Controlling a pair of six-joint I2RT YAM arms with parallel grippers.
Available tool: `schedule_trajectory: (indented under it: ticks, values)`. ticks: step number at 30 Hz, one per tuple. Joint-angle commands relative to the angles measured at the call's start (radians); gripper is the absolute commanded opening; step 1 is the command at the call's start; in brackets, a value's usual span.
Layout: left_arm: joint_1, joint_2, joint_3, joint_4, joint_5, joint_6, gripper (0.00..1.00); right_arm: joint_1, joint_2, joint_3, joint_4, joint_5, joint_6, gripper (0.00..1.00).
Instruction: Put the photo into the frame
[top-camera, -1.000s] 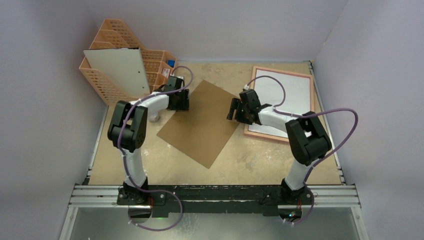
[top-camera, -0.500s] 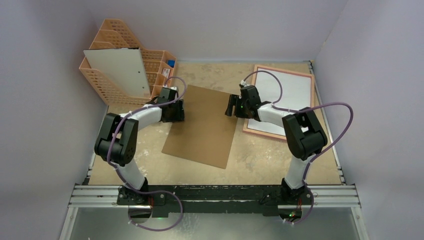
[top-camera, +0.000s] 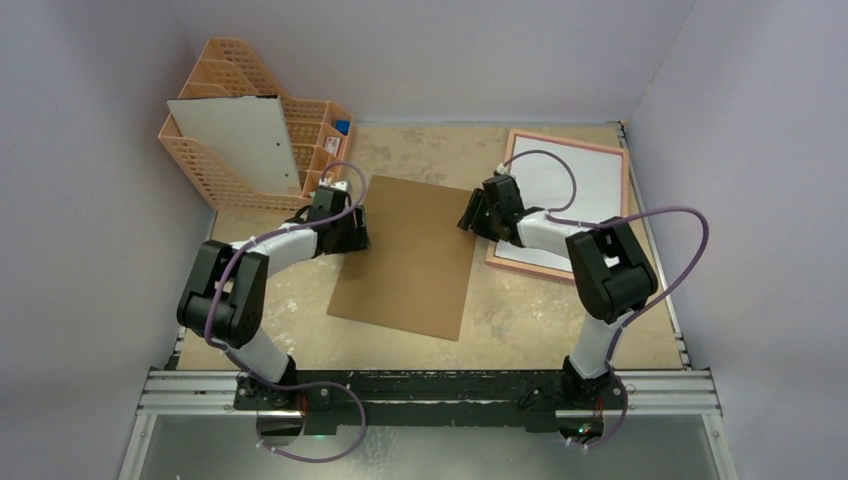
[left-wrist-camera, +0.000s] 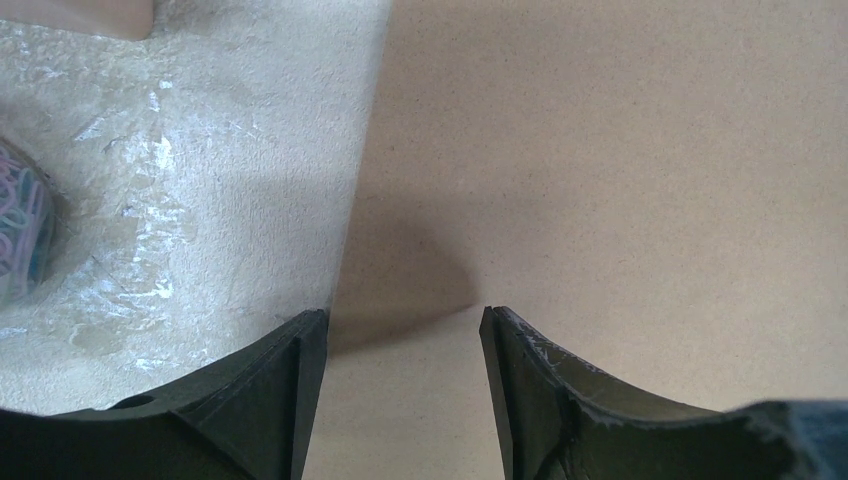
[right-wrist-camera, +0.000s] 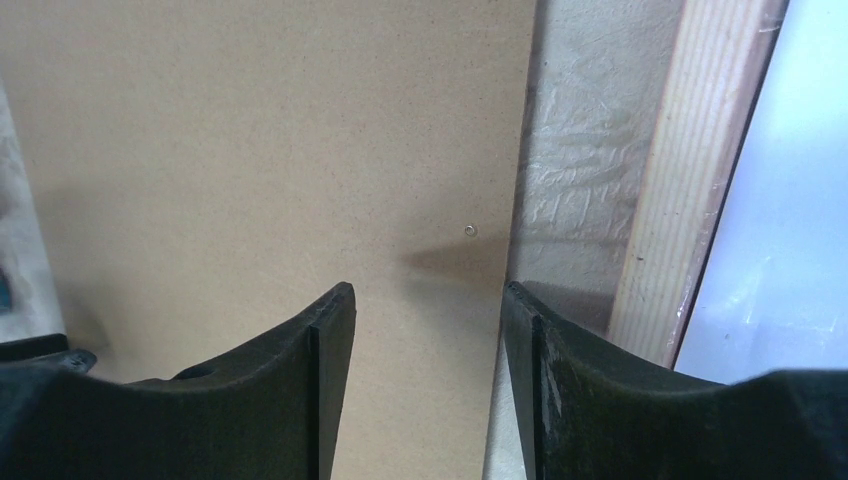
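Both sets are open: your left fingers (left-wrist-camera: 260, 400) straddle the brown backing board (top-camera: 410, 255) at its left edge, your right fingers (right-wrist-camera: 290, 390) its right edge, beside the frame (right-wrist-camera: 690, 170).

Brown backing board (top-camera: 405, 255) lies flat mid-bench (top-camera: 520, 310), slightly skewed. Orange mesh file rack (top-camera: 200, 165) at far-left corner, white panel (top-camera: 240, 140) leaning against it, small blue item (top-camera: 343, 126) in a rear compartment. Multicoloured rounded object (left-wrist-camera: 20, 235) beside board, cut off

- Left arm (top-camera: 283, 242) stretches from lower left toward centre, elbow at mid-left.
- Left gripper (top-camera: 352, 228) points downward, jaws parted.
- Right arm (top-camera: 545, 232) bends sharply above lower right.
- Right gripper (top-camera: 472, 213), right of centre, jaws parted, seemingly tilted down.
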Motion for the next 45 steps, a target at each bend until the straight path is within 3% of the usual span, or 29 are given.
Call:
schedule_trajectory:
  ticks: [1,5,14,25,31,37,45]
  values:
    - [-0.043,0.052,-0.061,-0.018,0.215,-0.082,0.59,0.050,0.017,-0.058,-0.005,-0.236,0.142,0.57]
    - [-0.043,0.065,-0.065,-0.004,0.234,-0.085,0.58,0.051,-0.049,-0.062,0.142,-0.329,0.140,0.51]
    - [-0.054,0.084,-0.067,0.057,0.305,-0.098,0.56,0.051,-0.256,-0.095,0.207,-0.354,0.114,0.49]
    - [-0.180,0.146,-0.038,0.138,0.348,-0.155,0.56,0.005,-0.311,-0.129,0.088,-0.100,0.081,0.48]
    - [-0.264,0.223,-0.034,0.253,0.378,-0.221,0.55,-0.108,-0.356,-0.196,0.092,-0.081,0.028,0.49]
    - [-0.280,0.229,-0.039,0.263,0.333,-0.239,0.54,-0.190,-0.363,-0.246,0.073,-0.025,0.007,0.49]
    - [-0.280,0.214,-0.038,0.228,0.272,-0.216,0.54,-0.221,-0.332,-0.264,-0.013,0.080,0.012,0.58]
